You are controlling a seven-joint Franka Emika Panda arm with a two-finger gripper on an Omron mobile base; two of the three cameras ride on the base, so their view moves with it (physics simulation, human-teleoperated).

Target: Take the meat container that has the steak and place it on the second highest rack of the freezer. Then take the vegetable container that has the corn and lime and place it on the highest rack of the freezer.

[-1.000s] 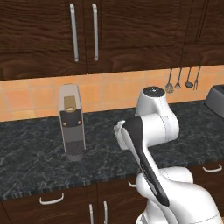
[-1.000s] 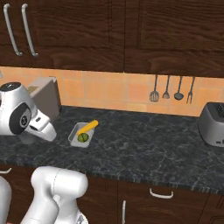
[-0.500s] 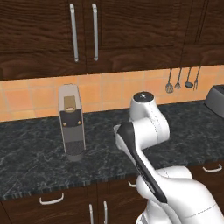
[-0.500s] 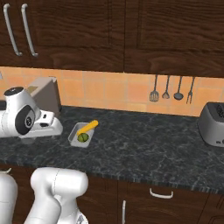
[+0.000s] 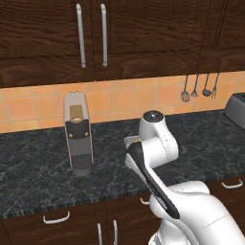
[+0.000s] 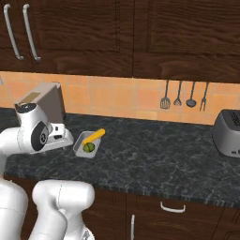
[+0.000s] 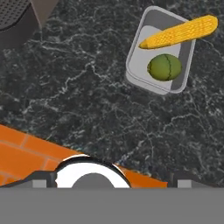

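white arm [image 5: 158,143] folded over the base, elbow raised, wrist turned down toward the counter.

My camera shows a yellow-orange corn [image 7: 181,31] and a dark-green lime [image 7: 164,67] in a pale grey tray [image 7: 135,65]. The counter [image 7: 78,100] is black marble veined white; the backsplash [image 6: 117,96] is orange tile.

free: bare table [image 6: 154,159] right of and in front of the tray [image 6: 80,145] | above tray: nothing over the corn [image 7: 180,32] and lime [image 7: 164,67] | obstacles: coffee machine [image 5: 78,134] left of tray; toaster [image 6: 228,133] far right, well apart
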